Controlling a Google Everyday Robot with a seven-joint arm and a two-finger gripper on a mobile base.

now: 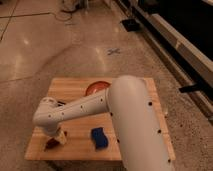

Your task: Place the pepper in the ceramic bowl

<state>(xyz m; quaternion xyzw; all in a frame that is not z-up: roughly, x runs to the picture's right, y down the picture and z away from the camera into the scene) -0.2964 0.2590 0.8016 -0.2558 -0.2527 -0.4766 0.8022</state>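
Camera view: it looks down over my white arm (82,106) onto a wooden tabletop (80,148) that stands on a pale speckled floor (55,47).
Arm path: the thick upper part fills the right foreground, then a slimmer link crosses the tabletop from the middle toward the near left.
Near left corner: my end effector (57,138) hangs here, pointing down, low over the wood just below the rounded wrist joint.
Grip state: I cannot tell whether the end effector is released or clenched; it shows only as a small pale block from this side.
Task thing: the pepper (51,144) shows as a small dark red shape on the tabletop right at the end effector, on its left side, close to the near left edge. Whether the two touch I cannot tell.
Far edge: the ceramic bowl (94,88) sits at the back of the tabletop, its orange inside half hidden behind my arm. It is well apart from the pepper.
Front middle: a blue sponge (99,138) lies flat on the wood, to the right of the end effector and apart from it.
Beyond the tabletop: a blue cross (114,51) is marked on the floor.
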